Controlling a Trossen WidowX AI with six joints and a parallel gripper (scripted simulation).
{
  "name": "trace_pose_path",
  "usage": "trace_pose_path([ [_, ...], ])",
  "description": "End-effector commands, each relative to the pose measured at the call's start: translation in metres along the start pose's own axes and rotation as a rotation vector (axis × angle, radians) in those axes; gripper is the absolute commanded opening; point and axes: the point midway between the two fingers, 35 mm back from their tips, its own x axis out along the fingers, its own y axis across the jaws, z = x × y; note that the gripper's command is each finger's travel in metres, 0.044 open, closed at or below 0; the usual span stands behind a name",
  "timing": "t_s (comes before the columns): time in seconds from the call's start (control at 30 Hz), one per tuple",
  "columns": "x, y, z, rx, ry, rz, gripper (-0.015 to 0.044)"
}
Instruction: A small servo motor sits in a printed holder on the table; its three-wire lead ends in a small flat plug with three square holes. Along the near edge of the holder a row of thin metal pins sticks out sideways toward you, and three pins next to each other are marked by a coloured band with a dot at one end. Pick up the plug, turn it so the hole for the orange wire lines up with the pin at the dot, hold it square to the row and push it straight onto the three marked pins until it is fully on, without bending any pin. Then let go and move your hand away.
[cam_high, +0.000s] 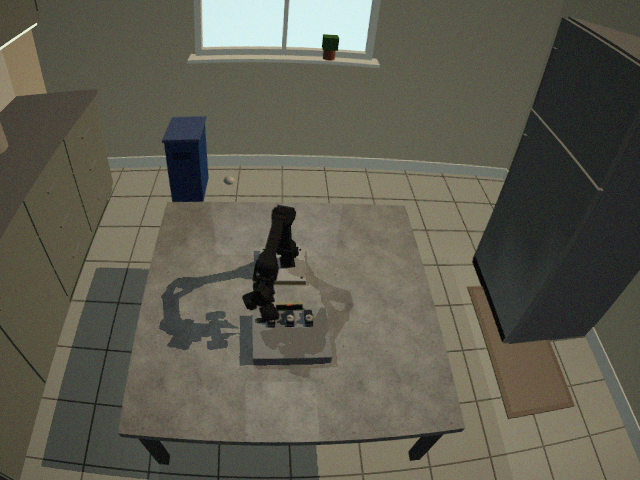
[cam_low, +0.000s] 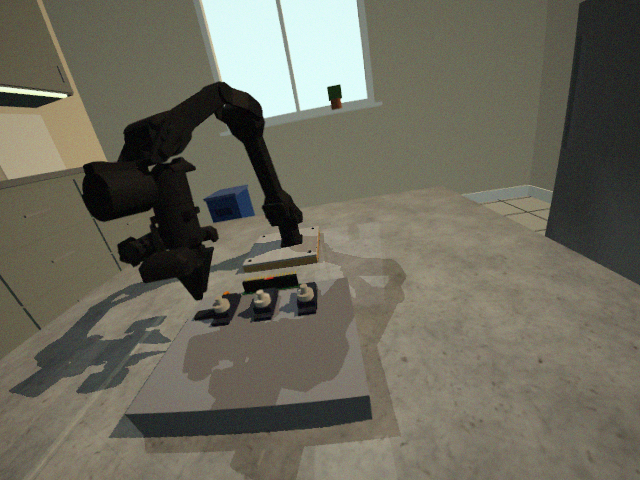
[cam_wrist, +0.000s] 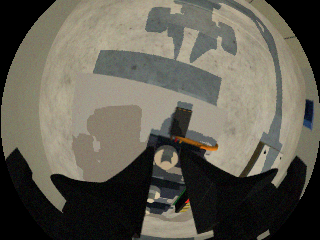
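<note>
A grey block (cam_high: 261, 347) (cam_low: 165, 384) (cam_wrist: 107, 90) carries three dark servos with pale round horns; the leftmost servo (cam_low: 221, 306) (cam_wrist: 166, 158) is nearest my gripper. A small dark flat piece (cam_low: 205, 314) (cam_wrist: 181, 122), which looks like the plug, lies beside this servo. An orange lead (cam_wrist: 205, 146) curves beside it. The dark pin strip (cam_low: 253, 284) with a red mark stands behind the servos; single pins and the dot are too small to tell. My gripper (cam_low: 199, 297) (cam_wrist: 167, 151) is partly open and empty, pointing down above the leftmost servo, short of the plug.
The arm's pale base plate (cam_high: 295, 277) (cam_low: 281, 258) stands behind the pin strip. The other two servos (cam_low: 262, 299) (cam_low: 305, 293) stand in a line to the right. The table (cam_high: 382, 361) (cam_low: 491, 335) extends around the block.
</note>
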Motion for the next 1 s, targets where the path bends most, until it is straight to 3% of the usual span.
trace_pose_path([
  [0.0, 0.005, -0.008, 0.007, 0.101, 0.033, -0.076, 0.0115],
  [0.97, 0.047, -0.016, 0.006, 0.137, 0.047, -0.111, 0.0115],
])
